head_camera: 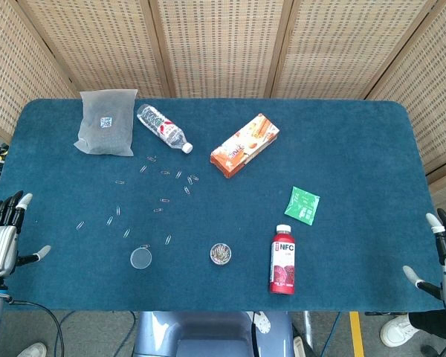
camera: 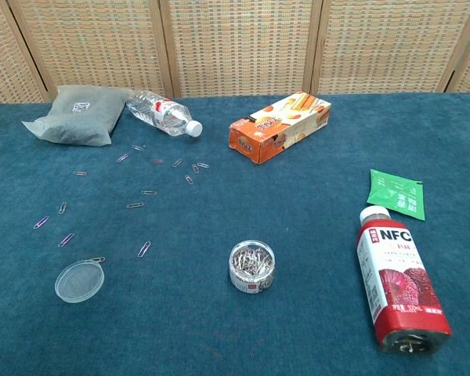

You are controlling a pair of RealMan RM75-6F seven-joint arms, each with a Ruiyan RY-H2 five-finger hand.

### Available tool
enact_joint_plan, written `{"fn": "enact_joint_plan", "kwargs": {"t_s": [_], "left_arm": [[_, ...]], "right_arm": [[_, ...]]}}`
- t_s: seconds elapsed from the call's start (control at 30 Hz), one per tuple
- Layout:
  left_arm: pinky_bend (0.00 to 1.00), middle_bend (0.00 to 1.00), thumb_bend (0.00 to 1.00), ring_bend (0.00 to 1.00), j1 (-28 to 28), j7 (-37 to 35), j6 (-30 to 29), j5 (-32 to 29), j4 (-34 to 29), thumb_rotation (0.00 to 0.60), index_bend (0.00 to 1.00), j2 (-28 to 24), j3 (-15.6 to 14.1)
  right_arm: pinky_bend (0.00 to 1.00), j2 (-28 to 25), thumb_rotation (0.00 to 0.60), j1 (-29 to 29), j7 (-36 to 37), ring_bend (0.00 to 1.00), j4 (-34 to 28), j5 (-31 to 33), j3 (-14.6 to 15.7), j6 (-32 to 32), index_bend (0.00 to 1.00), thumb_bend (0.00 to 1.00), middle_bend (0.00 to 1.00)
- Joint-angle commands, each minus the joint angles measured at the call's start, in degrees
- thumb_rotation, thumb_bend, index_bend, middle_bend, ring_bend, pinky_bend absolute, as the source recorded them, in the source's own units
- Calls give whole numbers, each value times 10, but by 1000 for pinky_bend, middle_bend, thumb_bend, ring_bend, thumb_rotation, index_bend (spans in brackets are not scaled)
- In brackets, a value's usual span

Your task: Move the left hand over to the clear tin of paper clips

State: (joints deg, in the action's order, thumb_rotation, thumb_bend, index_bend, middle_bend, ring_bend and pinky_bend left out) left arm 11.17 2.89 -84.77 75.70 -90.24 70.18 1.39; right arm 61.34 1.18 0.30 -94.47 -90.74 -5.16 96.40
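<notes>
The clear tin of paper clips (head_camera: 221, 253) (camera: 251, 266) stands open near the table's front edge, a little left of the middle, with clips inside. Its clear lid (head_camera: 141, 258) (camera: 79, 280) lies flat to its left. My left hand (head_camera: 3, 229) hovers at the table's left edge, fingers spread and holding nothing, far left of the tin. My right hand (head_camera: 444, 256) sits at the right edge, fingers apart and empty. Neither hand shows in the chest view.
Several loose paper clips (head_camera: 160, 200) (camera: 143, 193) are scattered across the left half. A grey pouch (head_camera: 105, 123), a lying water bottle (head_camera: 163, 128), an orange snack box (head_camera: 244, 144), a green sachet (head_camera: 302, 204) and a red NFC juice bottle (head_camera: 283, 259) lie around.
</notes>
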Motion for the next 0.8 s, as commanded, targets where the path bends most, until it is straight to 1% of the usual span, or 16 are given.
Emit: {"fn": "enact_joint_plan", "kwargs": {"t_s": [0.03,0.2,0.27,0.33,0.37,0.43,0.5,0.57,0.63,0.67,0.73,0.8], "left_arm": [[0,0,134,0,1,-6,14,-2,4,600,0,-1,4],[0,0,135,0,16,3,40,-4,1,600,0,3,13],[0,0,141,0,32,20,59,-4,-1,600,20,11,21],[0,0,165,0,42,32,71,-6,-3,600,70,16,26],[0,0,193,0,53,43,82,-6,-6,600,113,21,31],[0,0,246,0,85,85,113,-22,-10,600,177,42,52],[0,0,331,0,114,125,139,-42,-7,600,267,68,70],[0,0,394,0,140,161,160,-62,6,600,317,97,84],[0,0,417,0,169,202,185,-94,29,600,337,135,99],[0,0,419,0,188,223,211,-118,44,600,344,161,104],[0,0,421,0,217,265,238,-179,82,600,351,208,123],[0,0,431,0,234,288,250,-212,104,600,352,231,131]], "right_arm": [[0,0,600,1,-2,0,-1,-1,0,1,0,0,0],[0,0,600,1,-5,0,-3,1,0,-1,0,0,0],[0,0,600,0,-5,0,-4,3,0,-3,0,0,0],[0,0,600,0,-5,0,-5,3,-1,-4,0,0,0],[0,0,600,-1,-5,0,-5,3,-1,-5,0,0,0],[0,0,600,-3,-7,0,-6,3,0,-10,0,0,0],[0,0,600,-5,-9,0,-5,6,-1,-14,0,0,0],[0,1,600,-6,-10,0,-5,9,-1,-18,0,0,0],[0,1,600,-8,-9,0,-4,12,-2,-22,0,0,0],[0,1,600,-9,-8,0,-3,16,-2,-26,0,0,0],[0,-1,600,-10,-4,0,-2,21,-4,-32,0,0,0],[0,-1,600,-11,-1,0,-1,23,-4,-34,0,0,0]]}}
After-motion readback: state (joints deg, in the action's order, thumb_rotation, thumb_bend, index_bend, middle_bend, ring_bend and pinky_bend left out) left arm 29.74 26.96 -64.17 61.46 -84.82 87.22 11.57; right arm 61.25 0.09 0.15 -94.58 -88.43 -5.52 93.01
